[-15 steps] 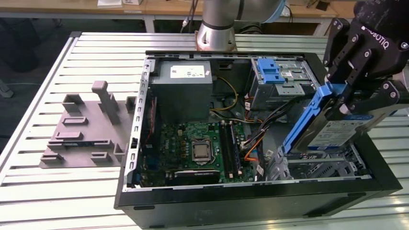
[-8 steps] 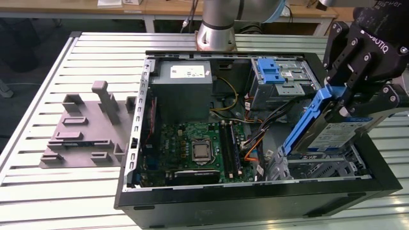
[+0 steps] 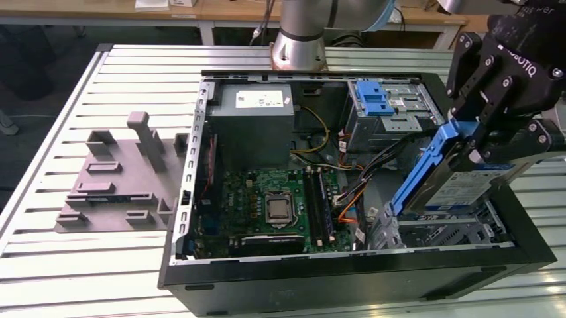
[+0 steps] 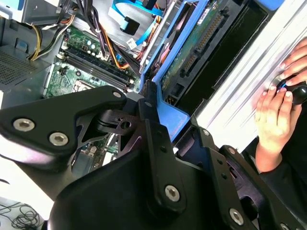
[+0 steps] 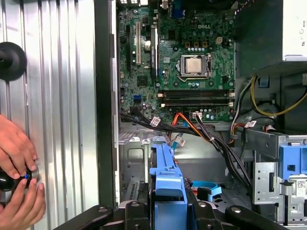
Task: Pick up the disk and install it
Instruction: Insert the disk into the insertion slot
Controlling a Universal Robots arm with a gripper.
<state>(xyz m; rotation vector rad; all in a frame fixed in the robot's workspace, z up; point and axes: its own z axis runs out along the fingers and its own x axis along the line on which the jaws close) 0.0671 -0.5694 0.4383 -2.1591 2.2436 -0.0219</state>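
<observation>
Black linkage of the hand (image 5: 168, 211) lies nearest the lens in both wrist views, its two fingers clamped on the blue-framed upper end of the disk (image 5: 164, 175). In the exterior view the disk hangs steeply tilted, label side facing the camera, over the front corner of the open computer case (image 3: 354, 271) on the exterior view's right. Its lower end reaches down to the metal drive cage (image 3: 451, 232) but is not seated in it. Orange and black cables (image 3: 354, 192) run from the motherboard (image 3: 265, 205) toward that cage and pass just beside the lower edge of the disk. The case rests on a slatted table (image 3: 89, 265), with a grey fixture (image 3: 115, 179) right beside it. A person's fingers (image 5: 26, 160) hold a black object over the table beside the case wall.

Hazards, as judged from this pose:
- The tilt may wedge the blue frame against the cage rails rather than letting it slide in.
- The nearby cables may be trapped or dragged under the disk.
- A grip at one end only leaves the disk free to pivot if its far end meets metal.
- The person's fingers lie close to the arm's working space.
</observation>
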